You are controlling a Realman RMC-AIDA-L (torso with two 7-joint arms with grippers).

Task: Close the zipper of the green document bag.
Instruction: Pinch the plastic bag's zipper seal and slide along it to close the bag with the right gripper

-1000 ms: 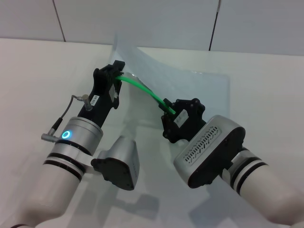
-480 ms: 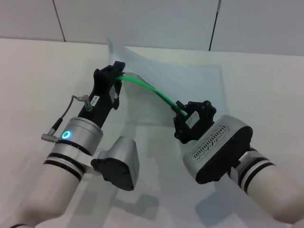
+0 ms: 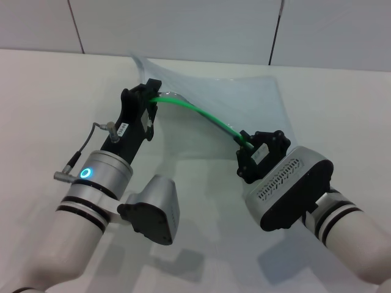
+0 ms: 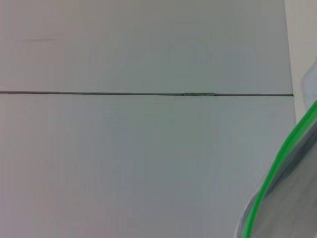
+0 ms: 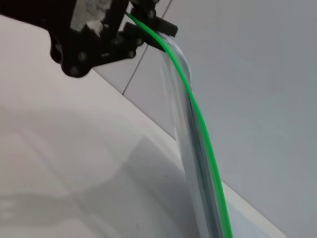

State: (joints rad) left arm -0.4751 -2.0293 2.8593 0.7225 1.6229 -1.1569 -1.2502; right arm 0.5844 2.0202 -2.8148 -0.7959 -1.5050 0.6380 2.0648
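The left gripper (image 3: 151, 91) is pinching one end of the zipper (image 3: 201, 115) and the right gripper (image 3: 249, 145) is pinching farther along, holding the green document bag (image 3: 244, 101) raised off the table (image 3: 49, 91), light, floppy, likely slippery, best gripped by its stiffer green edge.

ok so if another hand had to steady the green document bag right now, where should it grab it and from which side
Probably the far upper corner of the green document bag, coming from the wall side. The zipper edge is lifted off the table and already taken at one end by the left gripper and farther along by the right gripper. The sheet fans out thin and free behind it, so a pinch across that corner looks easiest.
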